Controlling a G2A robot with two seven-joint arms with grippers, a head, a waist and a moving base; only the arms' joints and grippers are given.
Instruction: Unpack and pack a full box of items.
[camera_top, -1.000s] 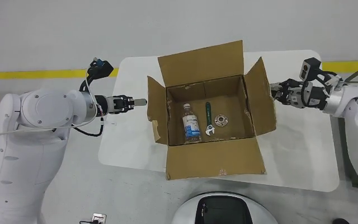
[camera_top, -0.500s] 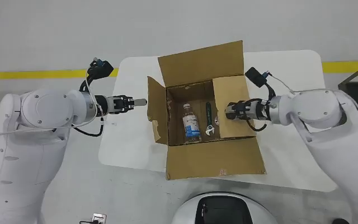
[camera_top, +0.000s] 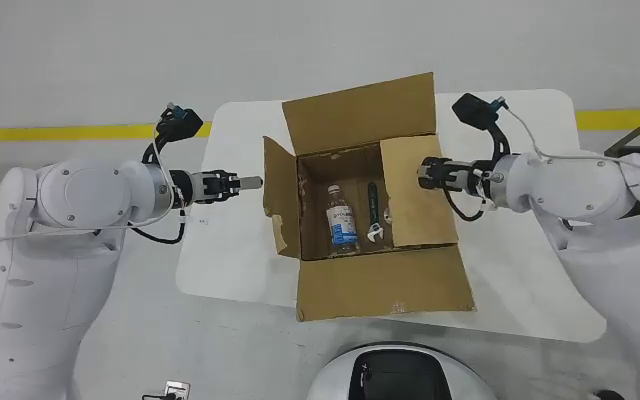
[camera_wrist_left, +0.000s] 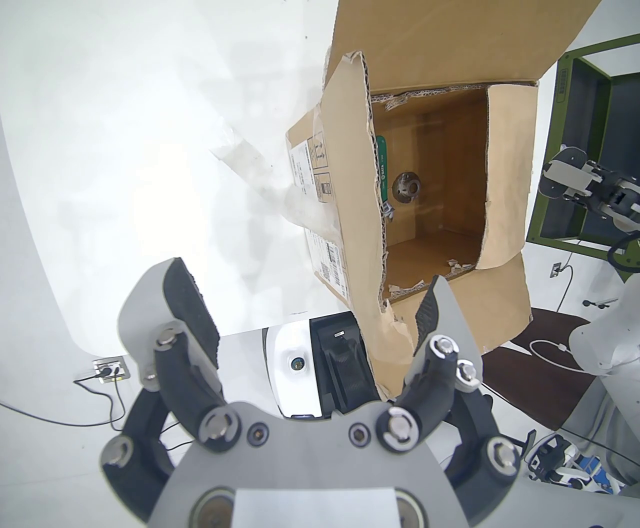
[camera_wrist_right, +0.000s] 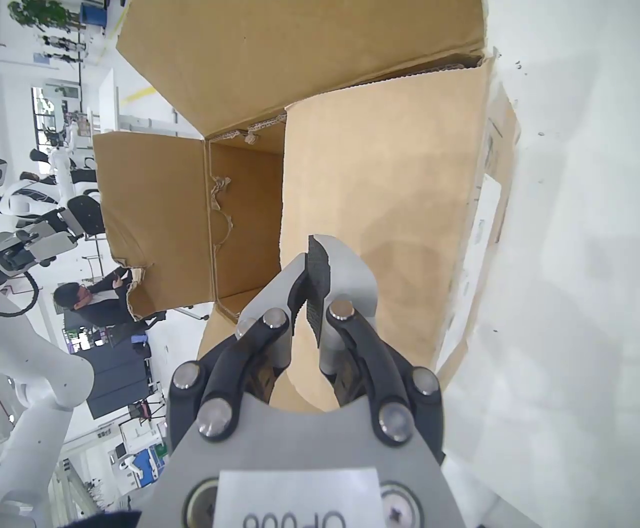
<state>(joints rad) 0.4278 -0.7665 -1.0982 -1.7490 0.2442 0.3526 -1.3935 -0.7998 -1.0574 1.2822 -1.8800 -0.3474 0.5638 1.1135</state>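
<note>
The box (camera_top: 385, 280) is plain brown cardboard, the bench (camera_top: 230, 260) white, the wrench (camera_top: 373, 210) green-handled, the bottle (camera_top: 341, 222) clear with a blue-and-white label.

Matt cardboard box (camera_top: 385, 285), smooth table (camera_top: 230, 260), clear plastic bottle (camera_top: 341, 222)

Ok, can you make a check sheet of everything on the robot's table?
Surface: white table, holding one box.
Job's things: open box; bottle, wrench and flange inside; one side flap folded in.
Clutter: nothing seen.
Tools: left tool open, beside the box; right tool shut, over the folded flap.
Cables: left cable and right cable, one on each arm.
Surroundings: yellow line on the floor.
</note>
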